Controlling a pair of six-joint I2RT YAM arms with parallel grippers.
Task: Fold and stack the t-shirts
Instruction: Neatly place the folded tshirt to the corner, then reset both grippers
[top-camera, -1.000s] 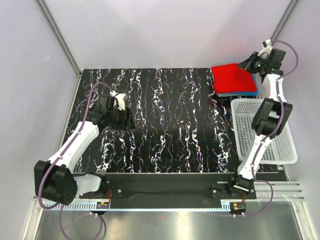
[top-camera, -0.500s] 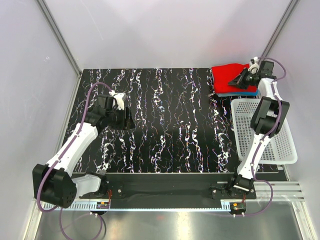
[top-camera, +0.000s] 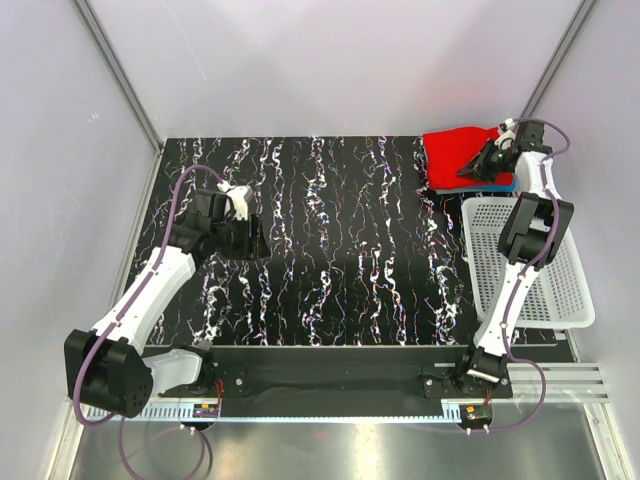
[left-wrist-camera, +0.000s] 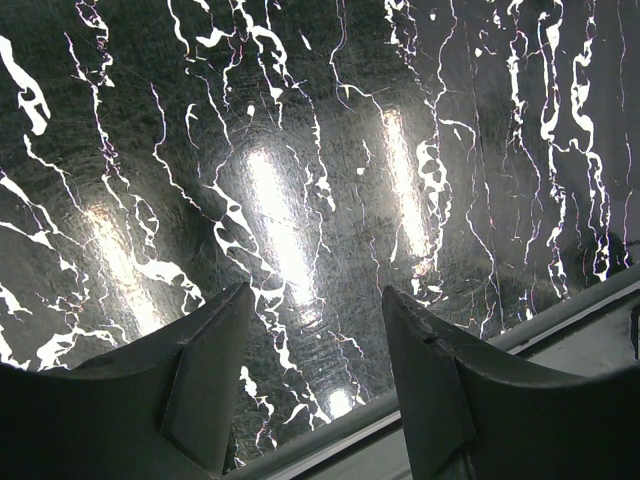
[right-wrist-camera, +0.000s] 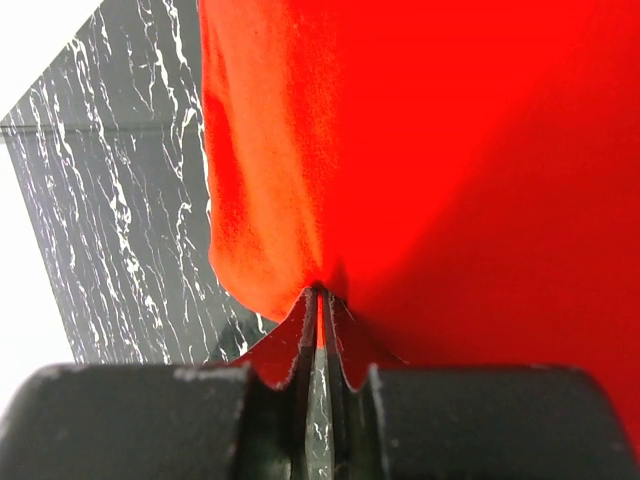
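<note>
The red t-shirt (top-camera: 455, 152) lies folded on top of a stack at the table's far right corner, with a blue t-shirt (top-camera: 508, 184) edge showing beneath it. My right gripper (top-camera: 478, 165) rests on the stack's near right part. In the right wrist view the red t-shirt (right-wrist-camera: 450, 150) fills the middle and right of the frame, and my right gripper (right-wrist-camera: 320, 292) is shut on a fold of its edge. My left gripper (top-camera: 255, 240) hovers over bare table at the left; in its wrist view the left gripper (left-wrist-camera: 315, 300) is open with nothing between the fingers (left-wrist-camera: 205, 380).
A white mesh basket (top-camera: 575, 300) stands along the right edge, just in front of the stack. The black marbled table (top-camera: 340, 240) spreads between the arms. A metal rail (left-wrist-camera: 560, 320) runs along the table edge under the left gripper.
The right gripper has come down from beyond the stack's far right corner onto the red t-shirt and closed on its edge. The left arm has stayed put.
</note>
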